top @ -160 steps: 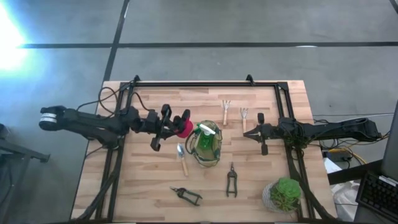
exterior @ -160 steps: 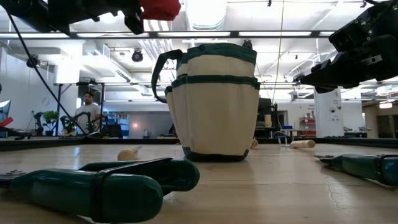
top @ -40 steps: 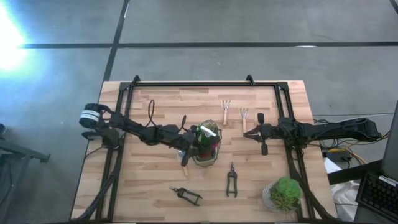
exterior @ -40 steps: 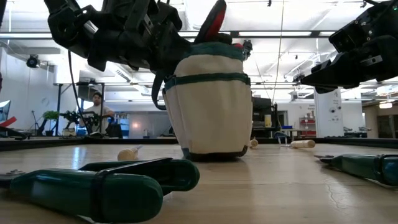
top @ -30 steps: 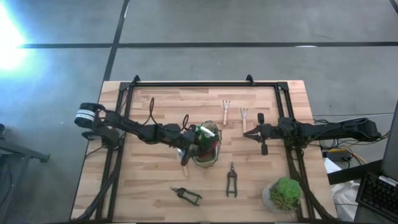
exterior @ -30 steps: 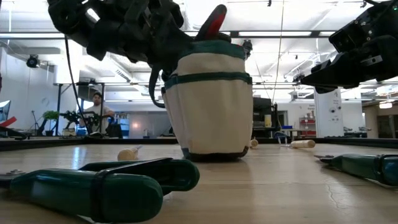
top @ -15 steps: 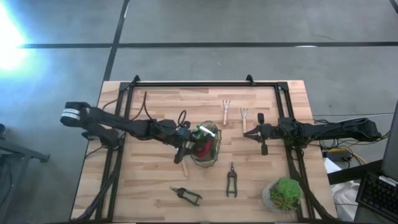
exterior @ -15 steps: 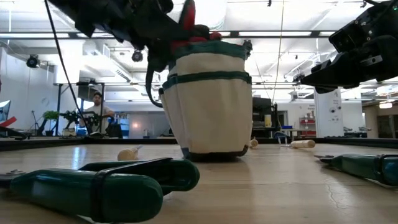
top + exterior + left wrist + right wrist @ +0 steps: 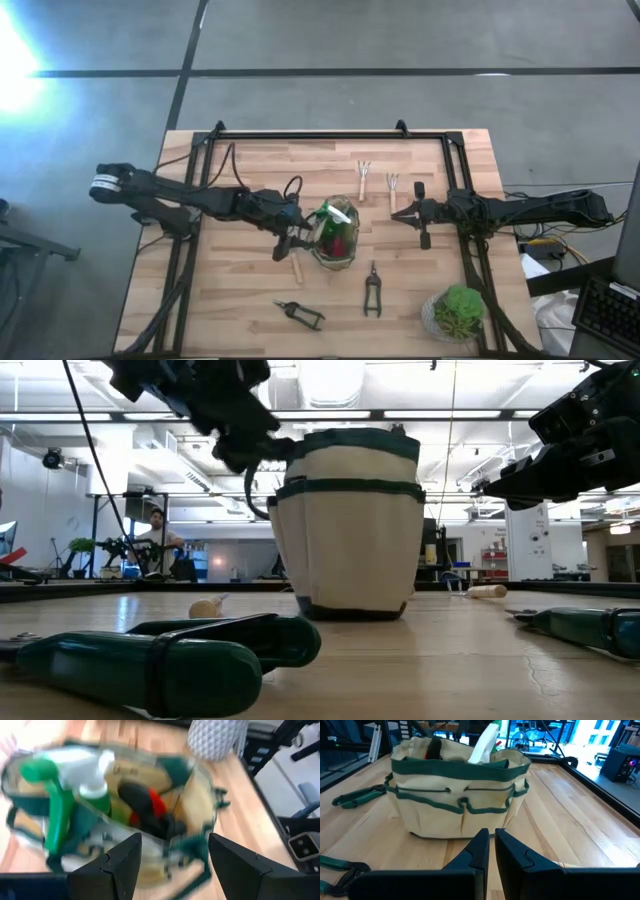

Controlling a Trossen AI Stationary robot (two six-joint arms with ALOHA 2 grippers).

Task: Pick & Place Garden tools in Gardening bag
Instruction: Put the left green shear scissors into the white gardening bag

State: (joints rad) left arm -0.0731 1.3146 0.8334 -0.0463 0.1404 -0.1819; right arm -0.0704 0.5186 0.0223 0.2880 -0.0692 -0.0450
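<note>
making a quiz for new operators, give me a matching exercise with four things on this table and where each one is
Things:
1. red-and-black tool
2. trowel
3. potted plant
4. two small forks

Places:
A. on the table beside the left gripper, just outside the bag
B. at the table's corner near the right arm's base
C. inside the gardening bag, next to the green spray bottle
D. on the bare wood between the bag and the table's far edge

Pairs: 1-C, 2-A, 3-B, 4-D
</note>
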